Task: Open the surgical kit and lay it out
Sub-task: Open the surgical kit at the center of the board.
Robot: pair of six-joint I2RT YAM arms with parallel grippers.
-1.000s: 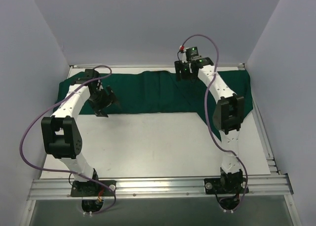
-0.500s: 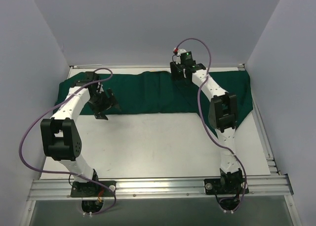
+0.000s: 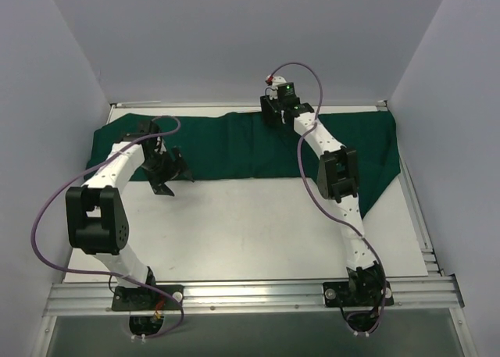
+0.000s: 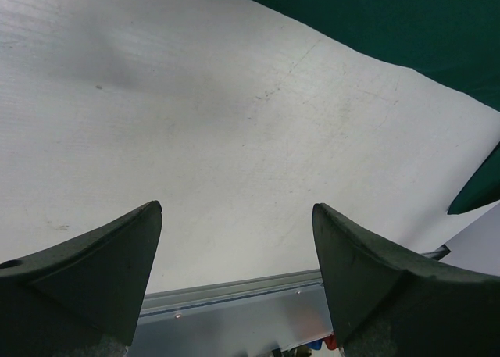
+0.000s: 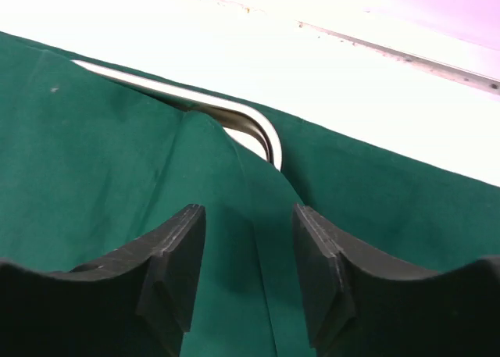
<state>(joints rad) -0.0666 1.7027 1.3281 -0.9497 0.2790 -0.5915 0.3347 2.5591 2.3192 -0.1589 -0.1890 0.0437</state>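
Note:
The surgical kit's dark green drape (image 3: 226,150) lies in a wide band across the back of the white table (image 3: 234,232). Its right end runs toward the table's right edge. My right gripper (image 3: 273,112) is low over the drape's back edge, near the middle. In the right wrist view its jaws (image 5: 248,212) stand open, and a raised fold of the drape (image 5: 94,154) runs between them. The steel tray's curved rim (image 5: 168,91) peeks out from under the cloth just ahead. No instruments show. My left gripper (image 3: 166,173) hovers open at the drape's front edge, with nothing between its fingers (image 4: 236,208).
A metal rail (image 3: 250,294) runs along the near table edge by the arm bases. Pale walls close in on the left, right and back. In the left wrist view, bare white table lies under the jaws, and the drape's edge (image 4: 406,29) crosses the upper right.
My right gripper has slid left along the drape's back edge. Its elbow swung left with it. The left gripper shifted slightly toward the front.

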